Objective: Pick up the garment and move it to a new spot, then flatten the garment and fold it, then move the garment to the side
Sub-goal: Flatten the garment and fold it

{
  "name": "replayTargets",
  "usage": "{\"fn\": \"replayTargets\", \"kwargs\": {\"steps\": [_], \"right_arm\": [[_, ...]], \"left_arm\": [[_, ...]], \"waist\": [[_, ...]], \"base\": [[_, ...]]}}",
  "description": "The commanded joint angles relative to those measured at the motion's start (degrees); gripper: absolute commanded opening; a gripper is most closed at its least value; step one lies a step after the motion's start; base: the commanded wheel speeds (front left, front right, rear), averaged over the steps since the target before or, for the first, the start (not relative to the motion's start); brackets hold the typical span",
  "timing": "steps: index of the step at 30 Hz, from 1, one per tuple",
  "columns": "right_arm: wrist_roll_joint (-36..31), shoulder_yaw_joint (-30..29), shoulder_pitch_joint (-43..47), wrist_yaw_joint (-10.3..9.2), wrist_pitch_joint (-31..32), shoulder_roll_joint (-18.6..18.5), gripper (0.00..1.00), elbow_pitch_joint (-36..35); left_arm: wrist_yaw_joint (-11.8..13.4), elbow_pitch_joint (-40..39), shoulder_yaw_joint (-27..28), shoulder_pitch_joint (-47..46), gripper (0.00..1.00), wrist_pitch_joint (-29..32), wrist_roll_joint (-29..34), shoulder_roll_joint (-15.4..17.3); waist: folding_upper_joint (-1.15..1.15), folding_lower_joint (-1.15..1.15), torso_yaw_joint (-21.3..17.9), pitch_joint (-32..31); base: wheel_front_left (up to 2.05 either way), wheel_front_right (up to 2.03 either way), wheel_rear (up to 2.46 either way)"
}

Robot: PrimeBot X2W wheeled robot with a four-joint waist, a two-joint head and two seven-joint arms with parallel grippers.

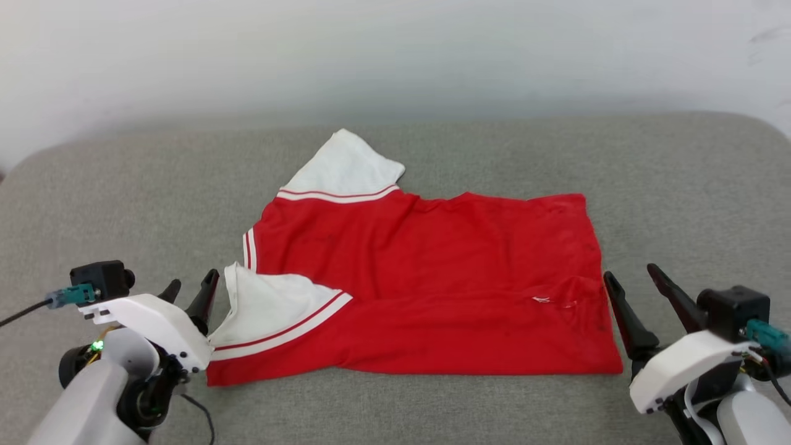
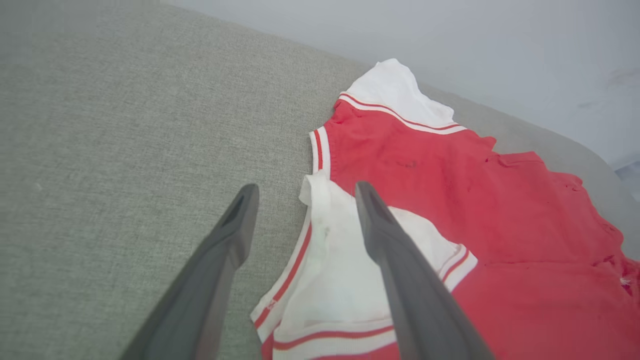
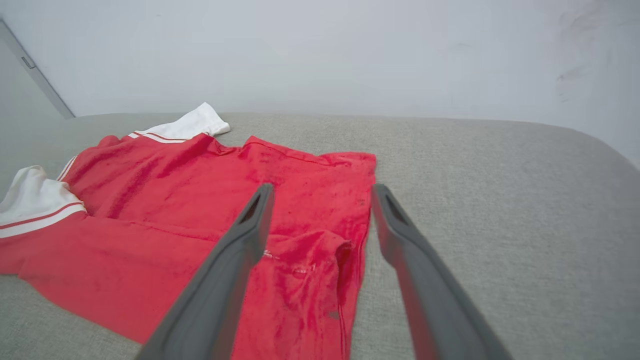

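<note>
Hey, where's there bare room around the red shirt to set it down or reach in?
Widest bare cushion lies right of the garment. Another wide patch lies left of the white sleeves. A band runs between the garment and the wall. Crowded: the near corners, where the open left gripper and right gripper flank it; the front strip is narrow.

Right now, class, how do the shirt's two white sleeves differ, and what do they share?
The far sleeve sticks out flat past the garment's red body; the near sleeve is folded onto it. The near sleeve lies beside the open left claw; the far sleeve lies well away. Both are white with red-and-white striped trim.
</note>
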Motion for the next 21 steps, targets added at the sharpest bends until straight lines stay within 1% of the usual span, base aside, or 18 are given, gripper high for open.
{"fn": "replayTargets", "kwargs": {"steps": [1, 6, 8, 13, 16, 18, 21], "right_arm": [[-1.3, 0.0, 1.3, -0.04, -1.1, 0.2, 1.00, -1.0], [-2.5, -0.9, 3.9, -0.05, -2.3, 1.7, 1.00, -3.8], [-3.1, -1.1, 4.5, -0.04, -2.5, 2.3, 1.00, -5.0], [-4.2, -1.4, 5.2, -0.04, -2.0, 3.6, 1.00, -7.8], [-4.5, -1.2, 5.0, -0.04, -1.9, 4.5, 1.00, -9.4], [-4.6, -1.0, 4.4, -0.04, -1.9, 5.1, 1.00, -10.2], [-4.6, -0.6, 3.6, -0.04, -2.2, 5.7, 1.00, -10.8]], "left_arm": [[0.5, -1.5, -0.4, 1.2, 1.00, 1.6, -0.2, 1.0], [2.5, -7.2, -1.6, 3.6, 1.00, 11.3, -1.3, 6.1], [3.8, -9.7, -1.5, 4.4, 1.00, 15.1, -2.2, 8.0], [6.7, -15.4, -2.1, 7.5, 1.00, 25.3, -4.9, 13.0], [8.5, -17.7, -1.8, 8.9, 1.00, 29.5, -6.7, 15.1], [9.9, -18.7, -1.8, 9.8, 1.00, 31.9, -7.6, 15.9], [11.2, -19.6, -1.6, 10.5, 1.00, 33.9, -8.4, 16.9]], "waist": [[0.00, 0.00, -1.1, -1.9], [0.00, 0.00, -2.7, -3.3], [0.00, 0.00, -3.5, -3.4], [0.00, 0.00, -5.8, -1.6], [0.00, 0.00, -7.2, 0.4], [0.00, 0.00, -8.0, 2.1], [0.00, 0.00, -9.1, 4.5]], "base": [[0.00, 0.00, 0.00], [0.00, 0.00, 0.00], [0.00, 0.00, 0.00], [0.00, 0.00, 0.00], [0.00, 0.00, 0.00], [0.00, 0.00, 0.00], [0.00, 0.00, 0.00]]}}
